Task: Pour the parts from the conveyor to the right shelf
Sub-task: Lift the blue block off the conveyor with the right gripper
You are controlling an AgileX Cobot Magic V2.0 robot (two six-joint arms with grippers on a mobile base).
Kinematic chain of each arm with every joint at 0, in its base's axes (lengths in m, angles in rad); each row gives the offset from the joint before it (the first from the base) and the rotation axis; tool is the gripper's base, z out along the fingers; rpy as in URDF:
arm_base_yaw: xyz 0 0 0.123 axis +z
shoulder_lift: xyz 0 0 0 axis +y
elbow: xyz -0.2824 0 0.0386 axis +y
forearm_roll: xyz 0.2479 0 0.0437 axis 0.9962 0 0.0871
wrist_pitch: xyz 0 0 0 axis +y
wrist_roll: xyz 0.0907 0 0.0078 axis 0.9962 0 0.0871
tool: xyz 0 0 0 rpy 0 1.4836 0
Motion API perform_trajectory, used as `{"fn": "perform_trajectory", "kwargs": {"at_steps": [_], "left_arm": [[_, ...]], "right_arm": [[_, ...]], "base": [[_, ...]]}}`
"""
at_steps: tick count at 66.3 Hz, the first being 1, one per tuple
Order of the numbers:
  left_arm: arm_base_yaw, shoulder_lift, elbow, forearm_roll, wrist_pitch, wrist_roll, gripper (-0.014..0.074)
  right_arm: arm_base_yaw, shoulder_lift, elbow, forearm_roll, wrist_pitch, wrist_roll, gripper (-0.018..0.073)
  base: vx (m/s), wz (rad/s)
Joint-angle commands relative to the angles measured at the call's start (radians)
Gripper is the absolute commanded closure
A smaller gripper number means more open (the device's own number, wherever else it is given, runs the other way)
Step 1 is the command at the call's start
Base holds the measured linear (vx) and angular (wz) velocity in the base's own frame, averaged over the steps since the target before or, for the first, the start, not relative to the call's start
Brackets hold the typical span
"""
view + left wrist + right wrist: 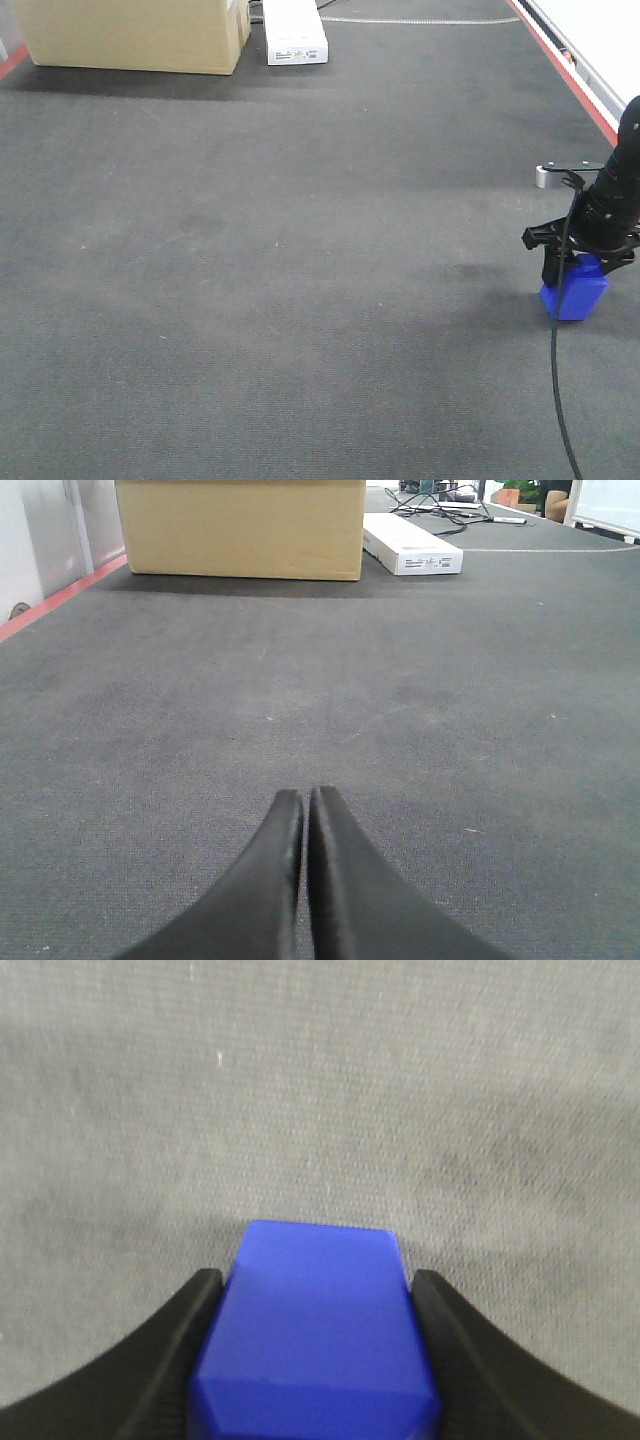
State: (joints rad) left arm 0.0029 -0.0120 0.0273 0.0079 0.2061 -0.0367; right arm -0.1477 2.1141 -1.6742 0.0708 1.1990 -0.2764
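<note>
Right tool (317, 1278) pinches the block (315, 1345) squarely from both sides, low near the belt's (300, 260) right edge, so this arm carries it. Left tool (304, 798), pressed together and empty, faces the far box (240, 525).

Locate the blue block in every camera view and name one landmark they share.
Exterior front: blue block at the right edge, low, under the right gripper.
Left wrist: not in it; left gripper shut.
Right wrist: bottom centre, between the fingers.
Shared: the dark belt, in all three.
</note>
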Motion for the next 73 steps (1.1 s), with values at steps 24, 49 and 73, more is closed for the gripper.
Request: {"fn": "perform_trajectory", "kwargs": {"at_steps": [24, 49, 73], "left_arm": [[-0.005, -0.011, -0.019, -0.008, -0.079, -0.008, 0.0603], [-0.005, -0.011, -0.019, -0.008, -0.079, -0.008, 0.0603], [-0.005, -0.011, -0.019, -0.008, -0.079, -0.008, 0.0603]], "right_arm": [[-0.004, -0.318, 0.007, 0.035, -0.130, 0.018, 0.0564], [-0.004, -0.878, 0.496, 0.217, -0.544, -0.106, 0.0564], [-0.004, -1.410, 1.001, 0.270, -0.734, -0.190, 0.0564]], "base": [[0.00, 0.00], [0.00, 0.00], [0.00, 0.00]]}}
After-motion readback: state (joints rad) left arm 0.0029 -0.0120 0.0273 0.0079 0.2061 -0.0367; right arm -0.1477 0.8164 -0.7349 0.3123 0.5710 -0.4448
